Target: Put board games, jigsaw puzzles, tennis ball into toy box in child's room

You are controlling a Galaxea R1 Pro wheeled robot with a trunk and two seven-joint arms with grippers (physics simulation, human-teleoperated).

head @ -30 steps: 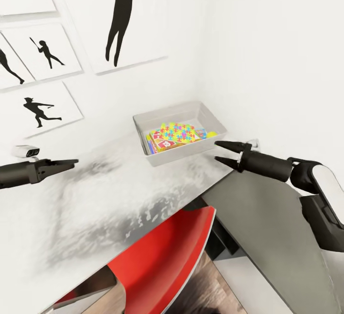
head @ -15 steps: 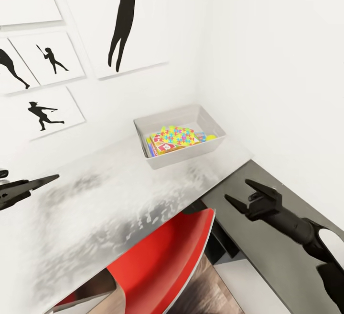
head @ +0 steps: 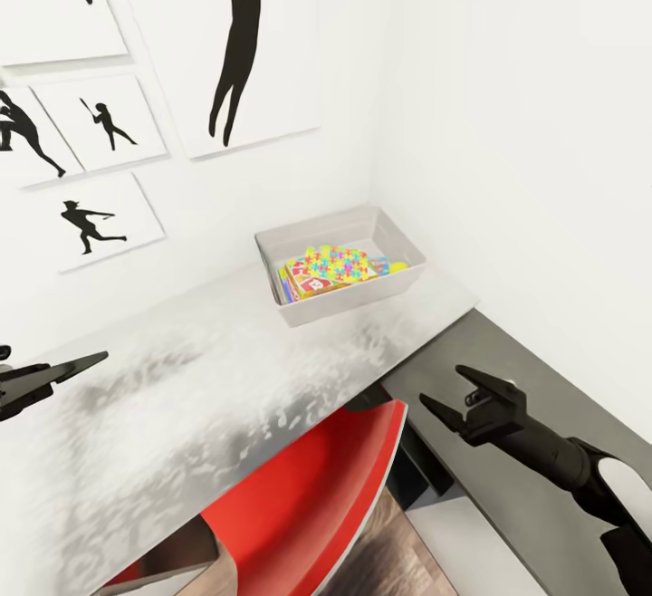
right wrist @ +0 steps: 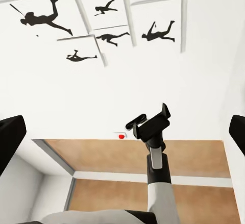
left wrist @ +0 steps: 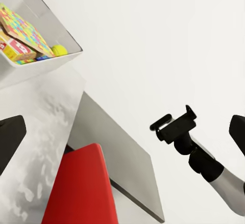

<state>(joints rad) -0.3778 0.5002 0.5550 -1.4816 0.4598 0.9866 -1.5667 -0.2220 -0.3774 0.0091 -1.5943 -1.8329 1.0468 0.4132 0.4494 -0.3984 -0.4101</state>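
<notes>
Toy box (head: 398, 283) on the table (head: 226, 397) holding a jigsaw puzzle (head: 337, 264), right gripper (head: 453, 394) spread and empty, left gripper (head: 86, 362) spread and empty, red chair (head: 299, 496) below

Toy box (head: 349, 304) at table (head: 226, 388) corner; jigsaw puzzle (head: 340, 264) topmost, tennis ball (left wrist: 59, 50) beside.

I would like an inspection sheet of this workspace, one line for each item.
Surface: table, mottled grey-white top.
Job's things: toy box near the table's far corner; inside it a jigsaw puzzle on top, a red-and-white box under it, a tennis ball.
Clutter: nothing seen.
Hands: left hand open, empty; right hand open, empty, beyond the table's edge.
Cables: nothing seen.
Surroundings: red chair, silhouette pictures on white wall.
</notes>
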